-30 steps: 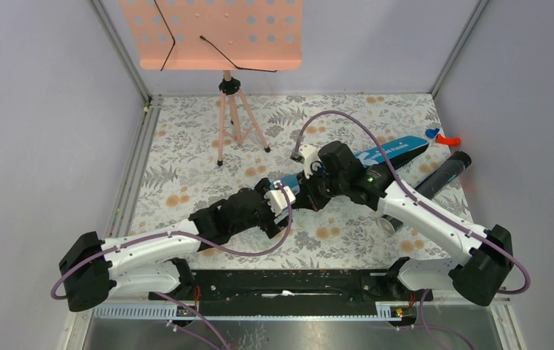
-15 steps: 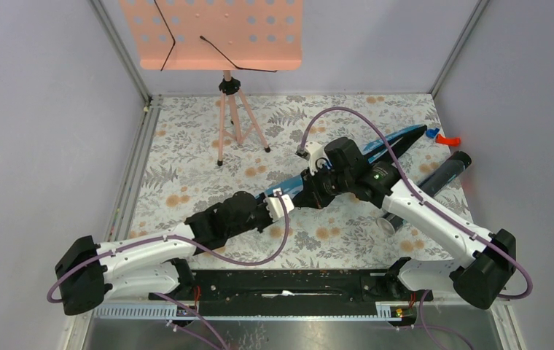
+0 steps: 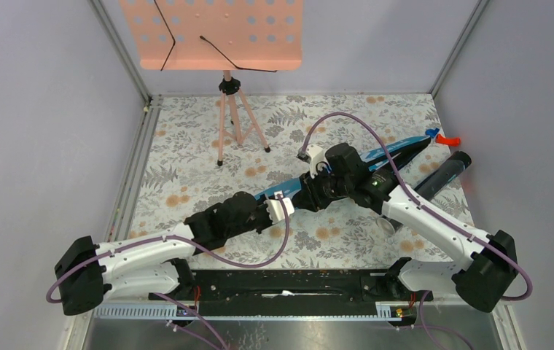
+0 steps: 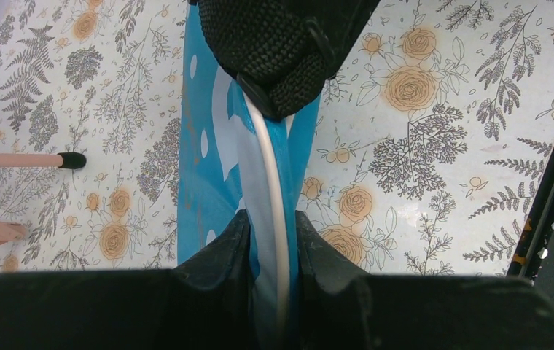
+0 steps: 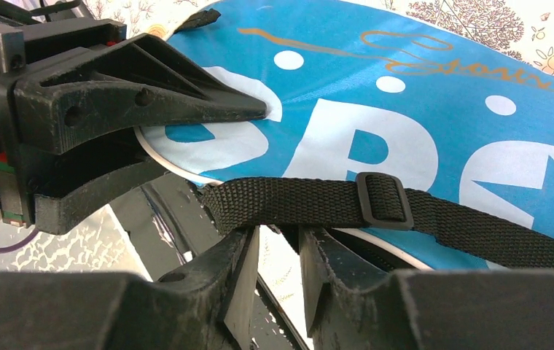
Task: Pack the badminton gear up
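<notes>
Left hand: my left gripper (image 4: 272, 219) is pinched almost closed on the rim of the blue fabric racket bag (image 4: 201, 168), with its white piping cord between the pads.
Right hand: my right gripper (image 5: 278, 237) has its jaws a little apart and nothing between them. A black webbing strap (image 5: 296, 200) with a buckle crosses just above the tips. I can't tell if it touches.
Bag: lies slantwise on the floral-print tabletop (image 3: 186, 146), from my two hands mid-table out toward the far right corner.
Neighbour: long black tube (image 3: 445, 171), just beside the bag on its right.
Step, my guess: left anchors the rim while right goes for the opening.
Doing it well: pinch the cord, not loose cloth, and hold left steady. Right should clear the strap first, or a snag could pull the bag out of my pinch.
</notes>
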Available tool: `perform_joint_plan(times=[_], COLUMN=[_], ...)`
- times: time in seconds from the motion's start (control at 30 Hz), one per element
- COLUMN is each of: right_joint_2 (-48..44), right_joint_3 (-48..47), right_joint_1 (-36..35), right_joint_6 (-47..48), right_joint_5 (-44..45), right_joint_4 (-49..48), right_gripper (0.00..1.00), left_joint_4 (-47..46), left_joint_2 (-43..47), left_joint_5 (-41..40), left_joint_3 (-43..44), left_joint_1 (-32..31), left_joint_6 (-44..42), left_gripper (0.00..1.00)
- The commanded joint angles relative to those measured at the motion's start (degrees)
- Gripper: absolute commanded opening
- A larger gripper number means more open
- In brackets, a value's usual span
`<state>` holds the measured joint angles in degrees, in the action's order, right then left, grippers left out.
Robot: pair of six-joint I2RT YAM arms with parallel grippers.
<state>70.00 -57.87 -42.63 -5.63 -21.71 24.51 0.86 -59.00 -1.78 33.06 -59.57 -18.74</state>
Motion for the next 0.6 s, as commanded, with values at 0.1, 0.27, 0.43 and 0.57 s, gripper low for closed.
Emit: perform_joint_plan(times=[0.1,0.27,0.43,0.57], right_joint_2=[-0.1,0.0,-0.4,-0.7], right_joint_3=[1.0,0.5,-2.3,-2.8], right_joint_1=[-1.7,-2.9,-2.9,-2.9], right_joint_6=[1.3,0.5,-1.4,-2.3], right_joint_5=[0.1,6.9,18.5,22.1], right_joint_4=[-0.4,0.9,6.4,8.1], right_gripper=[0.36,0.17,0.12,0.12], left_joint_4=[-2.7,-2.4,-1.0,-1.0], left_joint_2=[-0.5,-0.3,-0.1,-0.8], left_joint_5=[2.1,2.0,2.0,1.3], left_joint_3=[3.8,3.7,3.0,2.4], left_joint_1=[-0.9,-1.0,-1.0,-1.0], left_joint_6=[3.4,3.9,4.3,5.0], left_gripper=[0.0,0.0,0.0,0.0])
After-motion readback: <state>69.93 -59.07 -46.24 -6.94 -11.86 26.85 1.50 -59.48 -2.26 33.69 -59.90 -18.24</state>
